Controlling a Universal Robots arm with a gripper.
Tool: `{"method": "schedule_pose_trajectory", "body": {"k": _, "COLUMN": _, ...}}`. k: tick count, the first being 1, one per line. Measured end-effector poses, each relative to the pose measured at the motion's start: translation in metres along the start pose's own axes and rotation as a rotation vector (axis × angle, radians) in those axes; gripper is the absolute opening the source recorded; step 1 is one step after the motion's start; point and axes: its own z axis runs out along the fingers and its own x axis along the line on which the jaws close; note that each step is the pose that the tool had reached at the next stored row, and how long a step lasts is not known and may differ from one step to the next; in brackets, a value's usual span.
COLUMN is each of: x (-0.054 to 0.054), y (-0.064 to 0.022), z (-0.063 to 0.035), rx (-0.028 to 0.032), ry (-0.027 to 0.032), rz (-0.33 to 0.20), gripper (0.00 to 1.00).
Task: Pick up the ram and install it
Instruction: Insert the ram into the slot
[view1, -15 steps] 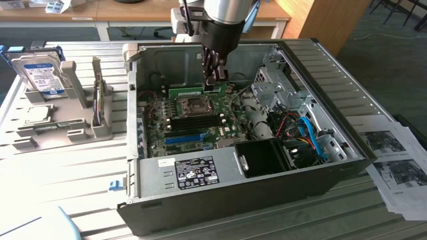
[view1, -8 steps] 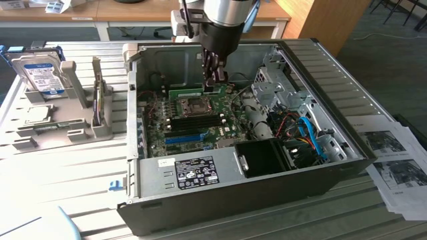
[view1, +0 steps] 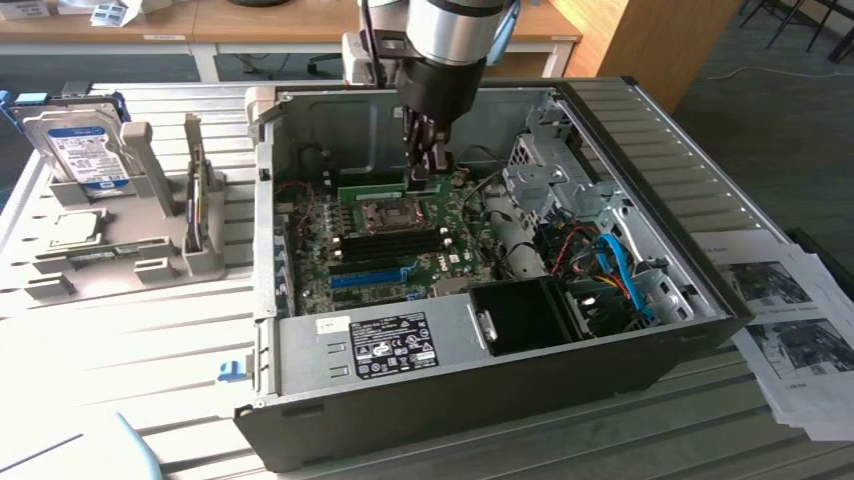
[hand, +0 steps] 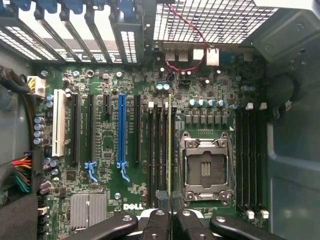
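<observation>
One ram (hand: 170, 145) over motherboard (hand: 102, 137); case (view1: 441, 390) on slatted table (view1: 147, 330); desks (view1: 267, 25) behind

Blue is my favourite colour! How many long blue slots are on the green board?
1. The long blue slot sits on the motherboard among the black slots, between the white slot and the ram that the tool holds. Part of the board hides behind the tool.

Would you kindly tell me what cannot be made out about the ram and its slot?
Exterior view: the gripper hides one end of the ram; whether it sits in a slot cannot be told.
Wrist view: the ram shows edge-on, so its chips are hidden and it covers the slot beneath.
Wrist view: the picture's edge cuts off the gripper's fingers.
</observation>
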Motion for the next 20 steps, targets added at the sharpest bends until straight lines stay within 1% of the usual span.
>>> {"method": "schedule_pose_trajectory", "body": {"k": 16, "x": 0.002, "y": -0.0012, "z": 0.0218, "rx": 0.0007, "ry": -0.0006, "rz": 0.01, "gripper": 0.11}}
{"method": "schedule_pose_trajectory", "body": {"k": 20, "x": 0.002, "y": -0.0012, "z": 0.0226, "rx": 0.0006, "ry": -0.0004, "rz": 0.01, "gripper": 0.11}}
